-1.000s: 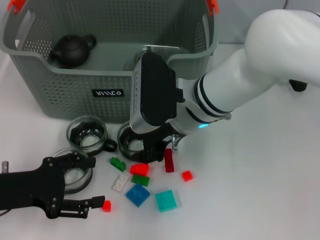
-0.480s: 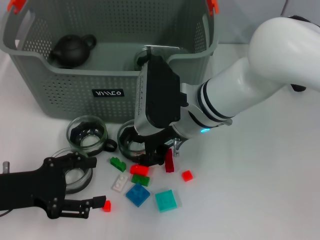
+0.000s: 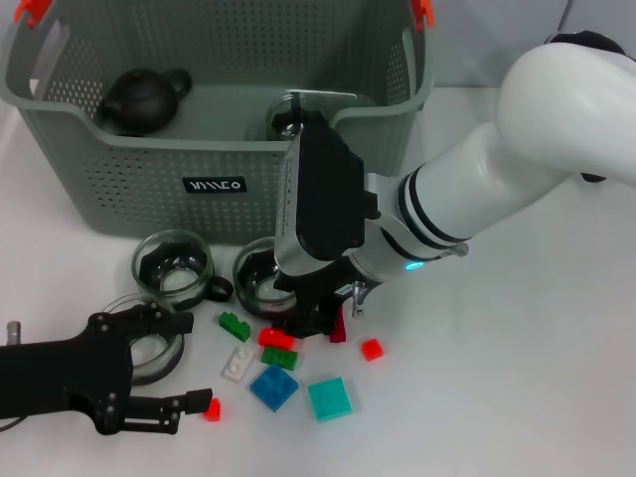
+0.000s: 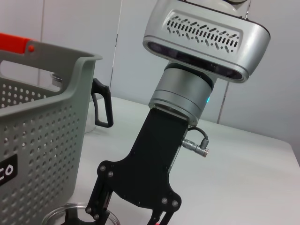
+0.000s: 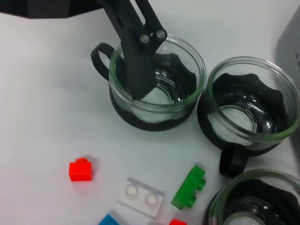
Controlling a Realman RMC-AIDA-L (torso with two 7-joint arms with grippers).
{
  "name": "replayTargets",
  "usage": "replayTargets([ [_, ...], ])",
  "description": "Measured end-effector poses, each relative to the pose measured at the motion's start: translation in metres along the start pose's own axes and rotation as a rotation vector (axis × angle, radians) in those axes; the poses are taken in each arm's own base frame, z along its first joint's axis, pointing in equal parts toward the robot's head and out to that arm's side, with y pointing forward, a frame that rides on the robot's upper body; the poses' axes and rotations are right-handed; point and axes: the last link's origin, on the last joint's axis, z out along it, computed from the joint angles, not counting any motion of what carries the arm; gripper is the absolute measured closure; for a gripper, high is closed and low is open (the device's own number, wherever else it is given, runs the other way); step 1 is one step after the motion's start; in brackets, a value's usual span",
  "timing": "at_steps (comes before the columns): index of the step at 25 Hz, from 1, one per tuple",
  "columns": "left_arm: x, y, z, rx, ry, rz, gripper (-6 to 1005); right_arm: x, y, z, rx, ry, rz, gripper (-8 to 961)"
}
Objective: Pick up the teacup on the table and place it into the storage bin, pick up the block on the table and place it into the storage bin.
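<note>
Right jaws (image 3: 310, 316) are down at the teacup (image 3: 260, 281) that stands on the white surface (image 3: 517, 378) just in front of the storage bin (image 3: 129, 164); in the right wrist view one black finger (image 5: 137, 56) reaches down inside a glass teacup, but how wide these jaws stand cannot be told. A second teacup (image 3: 176, 265) stands just beside the first, toward the surface's left edge, and a third (image 3: 149, 348) sits nearer the front edge, partly under the left arm. Left jaws (image 3: 194, 363) are spread open low over the surface near its front left corner, with a small red block (image 3: 212, 408) just off the lower fingertip. More blocks lie loose in front of the cups: a green block (image 3: 235, 325), a white block (image 3: 237, 366), a blue block (image 3: 272, 387), a teal block (image 3: 329, 398) and another small red one (image 3: 372, 349). Inside the bin, at its left end, sits a dark teapot (image 3: 141, 97).
</note>
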Motion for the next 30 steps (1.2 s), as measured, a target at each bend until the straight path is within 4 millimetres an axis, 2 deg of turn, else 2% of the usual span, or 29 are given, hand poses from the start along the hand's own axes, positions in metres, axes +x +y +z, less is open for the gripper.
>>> replayTargets([
  [6,0.0000,-0.0001,-0.0001,0.001,0.001,0.000,70,-0.0007,0.0009,-0.0002,-0.008,-0.010,0.006,460],
  [12,0.0000,-0.0001,-0.0001,0.001,0.001,0.000,71,-0.0011,0.0010,-0.0003,-0.010,-0.010,0.006,585],
  [20,0.0001,-0.0006,-0.0001,0.005,0.002,0.000,71,-0.0014,0.0014,-0.0021,-0.024,-0.006,0.010,807],
  [25,0.0005,-0.0009,-0.0001,0.007,0.004,0.001,71,-0.0017,0.0007,-0.0041,-0.028,-0.007,0.011,891],
  [30,0.0006,-0.0010,-0.0002,0.007,0.004,-0.002,71,-0.0048,-0.0001,-0.0095,-0.046,-0.024,0.024,890],
])
